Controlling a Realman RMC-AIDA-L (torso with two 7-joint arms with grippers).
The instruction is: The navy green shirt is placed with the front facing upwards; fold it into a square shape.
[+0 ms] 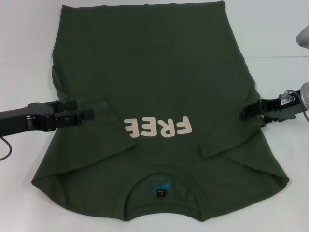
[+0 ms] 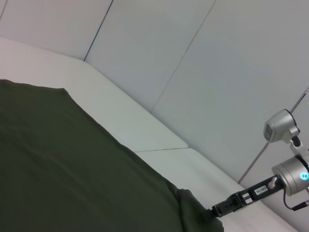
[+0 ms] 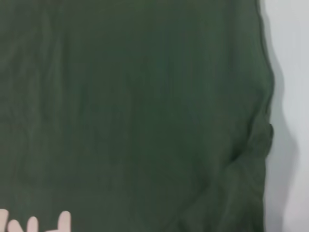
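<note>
Navy green shirt (image 1: 145, 87) lay flat on counter (image 1: 29, 48), sleeves folded inward; left gripper (image 1: 89, 114) and right gripper (image 1: 245, 113) were open at opposite side edges for folding.

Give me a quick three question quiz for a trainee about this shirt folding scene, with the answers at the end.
1. True or false: both sleeves are folded in over the shirt.
2. Where is the collar? A) at the edge nearest the robot B) at the far edge
3. Fill in: the left gripper is at the shirt's ___ side edge.

Key: 1 true. 2 A. 3 left; the right gripper is at the opposite edge.
</note>
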